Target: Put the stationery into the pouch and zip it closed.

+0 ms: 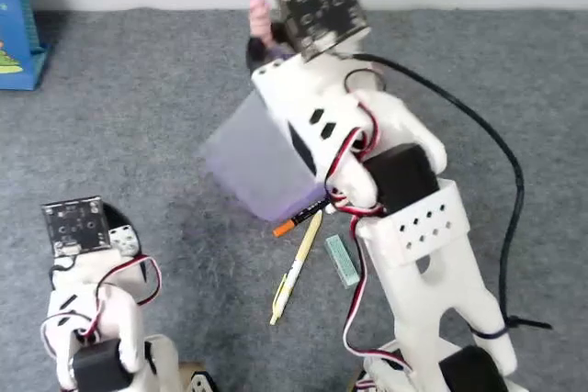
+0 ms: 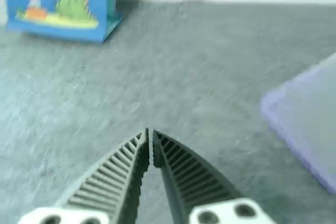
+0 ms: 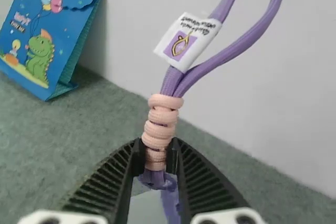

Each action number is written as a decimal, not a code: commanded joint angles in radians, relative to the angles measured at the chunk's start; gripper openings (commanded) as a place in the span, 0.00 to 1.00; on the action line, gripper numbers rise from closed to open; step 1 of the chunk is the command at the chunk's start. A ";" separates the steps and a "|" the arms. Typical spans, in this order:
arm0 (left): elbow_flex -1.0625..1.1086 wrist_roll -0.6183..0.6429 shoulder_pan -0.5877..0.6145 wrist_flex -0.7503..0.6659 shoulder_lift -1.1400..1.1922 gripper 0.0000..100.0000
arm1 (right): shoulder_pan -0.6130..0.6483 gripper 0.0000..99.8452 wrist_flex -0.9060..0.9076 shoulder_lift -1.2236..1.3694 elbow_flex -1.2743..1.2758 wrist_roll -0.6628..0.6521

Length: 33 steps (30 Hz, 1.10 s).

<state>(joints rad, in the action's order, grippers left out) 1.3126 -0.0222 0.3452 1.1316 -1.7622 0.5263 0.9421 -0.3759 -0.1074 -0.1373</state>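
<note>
Ribbed dark fingers [image 3: 113,182] of the right hand [image 3: 156,163] are clamped on a pink coiled cord [image 3: 160,129] wound round the purple strap [image 3: 231,30] of the pouch [image 1: 257,162], and a white label [image 3: 186,40] sits on the strap above the cord. From the high view, the translucent purple pouch hangs tilted below that hand, near the middle of the grey table [image 1: 138,107]. Its lower corner is just at one end of an orange marker [image 1: 299,218]. Just beside the marker lies a yellow pen [image 1: 296,273], and a green eraser [image 1: 342,259] lies near the pen, close against the right arm. All three are outside the pouch. Whether the zip is open or closed cannot be told. Well apart from the pouch, the left hand [image 2: 149,140] has its fingertips pressed together on nothing, low over the bare table. A blue gift bag [image 2: 60,3] with a green dinosaur stands at the far edge against the white wall [image 3: 294,77].
</note>
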 commanded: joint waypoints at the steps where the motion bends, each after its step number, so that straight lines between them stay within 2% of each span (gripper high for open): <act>1: -0.081 0.008 -0.095 0.020 -0.003 0.04 | 0.027 0.01 0.116 -0.027 -0.055 -0.012; 6: -0.110 0.012 -0.161 0.083 -0.003 0.18 | 0.116 0.01 0.269 -0.119 -0.051 -0.012; 10: -0.111 0.014 -0.160 0.083 -0.003 0.19 | 0.202 0.01 0.280 -0.193 -0.054 -0.012; 13: -0.111 0.014 -0.158 0.089 -0.003 0.19 | 0.219 0.01 0.255 -0.211 -0.055 -0.014; 24: -0.147 0.014 -0.161 0.089 -0.003 0.20 | 0.197 0.01 0.002 -0.189 -0.049 -0.012; 33: -0.156 0.009 -0.158 0.144 -0.003 0.20 | -0.027 0.01 -0.116 -0.047 -0.055 -0.014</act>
<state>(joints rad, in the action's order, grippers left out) 1.2160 -0.0192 0.1841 1.2620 -1.7683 0.5692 0.8746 -0.4358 -0.1089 -0.1404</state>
